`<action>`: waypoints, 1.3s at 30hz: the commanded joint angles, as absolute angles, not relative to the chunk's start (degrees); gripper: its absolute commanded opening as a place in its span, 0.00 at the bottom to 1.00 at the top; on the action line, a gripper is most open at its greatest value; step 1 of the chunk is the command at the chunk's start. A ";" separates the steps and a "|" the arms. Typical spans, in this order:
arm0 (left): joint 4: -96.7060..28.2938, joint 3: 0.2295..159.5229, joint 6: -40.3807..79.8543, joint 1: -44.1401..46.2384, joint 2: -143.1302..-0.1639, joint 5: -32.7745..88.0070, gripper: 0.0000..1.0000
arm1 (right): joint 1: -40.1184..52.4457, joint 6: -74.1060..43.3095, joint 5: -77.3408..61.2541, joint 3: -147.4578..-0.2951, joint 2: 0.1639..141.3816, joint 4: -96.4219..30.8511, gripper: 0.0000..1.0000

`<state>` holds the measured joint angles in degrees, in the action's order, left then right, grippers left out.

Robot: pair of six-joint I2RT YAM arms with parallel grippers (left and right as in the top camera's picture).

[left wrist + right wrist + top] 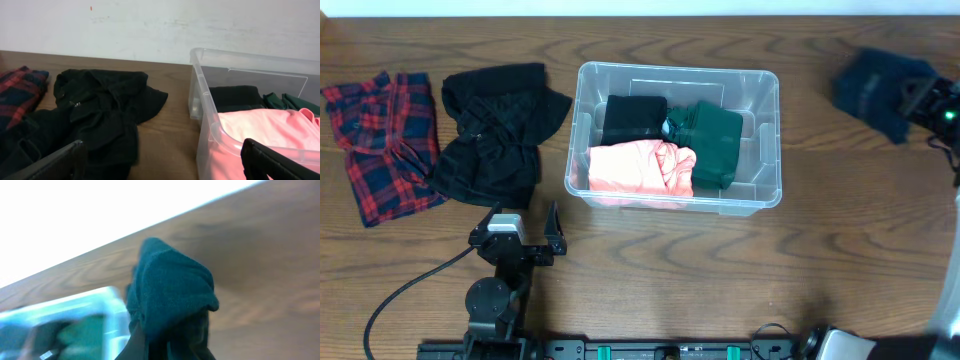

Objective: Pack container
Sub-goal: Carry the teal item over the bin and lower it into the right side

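The clear plastic container (765, 190) stands mid-table and holds a folded black garment (633, 117), a dark green one (712, 140) and a pink one (638, 168). My left gripper (528, 232) is open and empty in front of the container's left corner; the container wall (200, 107) and pink cloth (265, 127) show in its wrist view. My right gripper (920, 100) at the far right holds a dark blue garment (880, 88) raised off the table. In the right wrist view the garment (172, 300) hangs from the jaws and the fingers show at the bottom edge.
A crumpled black garment (495, 130) lies left of the container and also shows in the left wrist view (100, 107). A red and navy plaid garment (385, 140) lies at the far left. A black cable (410, 285) runs along the table's front left.
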<state>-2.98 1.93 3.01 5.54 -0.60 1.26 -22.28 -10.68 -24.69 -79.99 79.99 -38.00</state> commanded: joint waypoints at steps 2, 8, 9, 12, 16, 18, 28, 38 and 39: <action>-4.08 0.23 3.11 5.82 -0.27 0.38 0.98 | -15.00 -13.47 -27.97 -80.99 75.22 -39.62 0.01; -4.08 0.23 3.11 5.82 -0.27 0.38 0.98 | -5.87 -17.56 -29.28 -80.99 72.20 -42.41 0.01; -4.08 0.23 3.11 5.82 -0.27 0.38 0.98 | -3.95 -18.26 -29.87 -80.99 72.25 -43.29 0.01; -4.08 0.23 3.11 5.82 -0.27 0.38 0.98 | 0.64 -18.90 -30.24 -80.88 72.86 -45.84 0.01; -4.08 0.23 3.11 5.82 -0.27 0.38 0.98 | 7.20 -20.47 -30.20 -80.86 74.24 -49.19 0.01; -4.08 0.23 3.11 5.82 -0.27 0.38 0.98 | 10.04 -22.44 -29.19 -80.86 75.00 -50.37 0.01; -4.08 0.23 3.11 5.82 -0.27 0.38 0.98 | 16.19 -29.78 -18.15 -80.77 77.28 -55.61 0.01; -4.08 0.23 3.11 5.82 -0.27 0.38 0.98 | 16.80 -29.54 -18.68 -80.77 83.77 -55.46 0.01; -4.08 0.23 3.11 5.82 -0.27 0.38 0.98 | 16.82 -29.52 -18.61 -80.77 84.07 -55.37 0.01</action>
